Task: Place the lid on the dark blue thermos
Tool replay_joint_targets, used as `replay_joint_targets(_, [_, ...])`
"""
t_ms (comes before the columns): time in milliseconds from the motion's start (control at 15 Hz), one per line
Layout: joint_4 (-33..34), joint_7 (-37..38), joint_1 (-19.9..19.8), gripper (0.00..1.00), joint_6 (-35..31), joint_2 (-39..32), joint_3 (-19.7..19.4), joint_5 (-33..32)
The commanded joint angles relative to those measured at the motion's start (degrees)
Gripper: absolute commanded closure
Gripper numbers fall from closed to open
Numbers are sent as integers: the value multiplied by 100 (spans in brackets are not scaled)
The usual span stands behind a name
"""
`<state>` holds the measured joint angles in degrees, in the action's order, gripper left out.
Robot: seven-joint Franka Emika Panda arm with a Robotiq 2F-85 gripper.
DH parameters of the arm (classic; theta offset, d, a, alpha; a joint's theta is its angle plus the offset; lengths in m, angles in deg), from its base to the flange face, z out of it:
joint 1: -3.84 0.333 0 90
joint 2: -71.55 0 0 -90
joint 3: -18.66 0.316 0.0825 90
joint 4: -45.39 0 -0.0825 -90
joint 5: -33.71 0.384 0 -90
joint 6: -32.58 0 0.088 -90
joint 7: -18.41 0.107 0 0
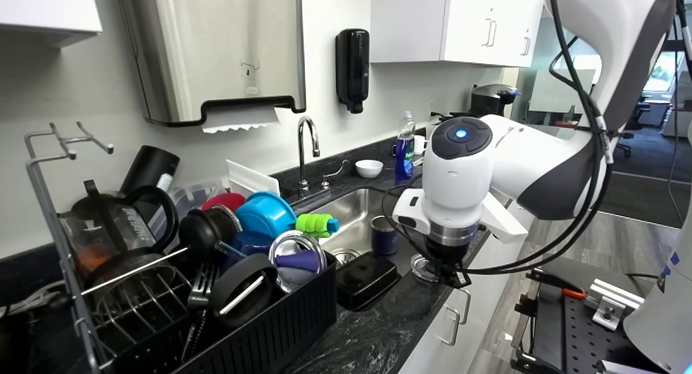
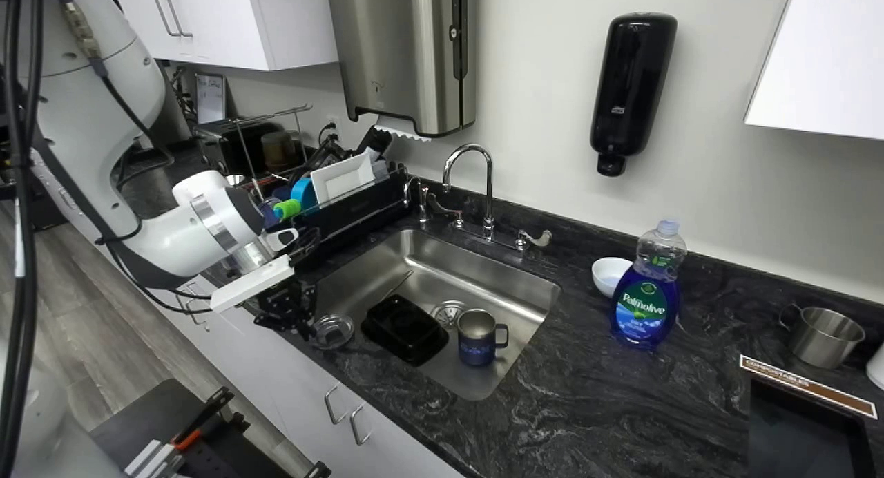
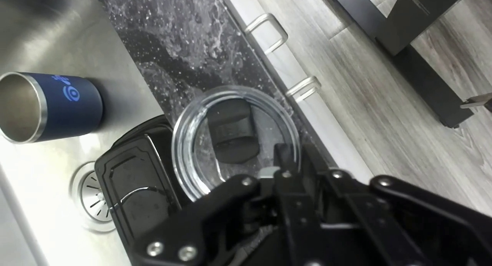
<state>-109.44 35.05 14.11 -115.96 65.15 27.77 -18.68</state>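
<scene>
A pale wall (image 2: pixel 542 119) is the biggest thing before you, with the dark marbled counter (image 2: pixel 656 409) running along it in both exterior views. Your arm (image 1: pixel 524 160), white and bent, reaches in over the counter's front edge. Next in size is the steel sink (image 2: pixel 483 276) let into the counter, then the paper towel dispenser (image 1: pixel 232 44), mounted on the wall with its brushed front facing out. The dish rack (image 1: pixel 259 336) stands heaped full just beside the sink. A black soap dispenser (image 2: pixel 634 84) is fixed to the wall, and a bottle of blue dish soap (image 2: pixel 646 302) stands upright on the counter, on the far side of the sink from the dish rack. In the sink, a glossy black dish (image 2: pixel 406 329) lies near the front edge.

Your gripper (image 3: pixel 298 158) is down by that same edge, clenched, its fingers nearly together. The dark blue thermos (image 2: pixel 476 345) stands upright on the sink floor near the drain (image 2: pixel 450 312), its steel mouth facing up and its handle on the side away from the gripper. Smallest is the lid (image 3: pixel 235 133), clear around the rim with a dark centre. You have it pinched by one side of that rim, between the fingertips, centre facing up. It is over the strip of counter in front of the sink, apart from the thermos; you cannot tell whether its underside touches the counter.
</scene>
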Motion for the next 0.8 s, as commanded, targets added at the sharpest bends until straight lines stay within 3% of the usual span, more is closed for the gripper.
replay_joint_targets(0, [-4,216,-13,100,-135,-46,-55,-299])
replay_joint_targets(333, [-21,383,-22,98,-143,0,-53,-437])
replay_joint_targets(733, [-105,471,-32,98,-125,386,-6,-113])
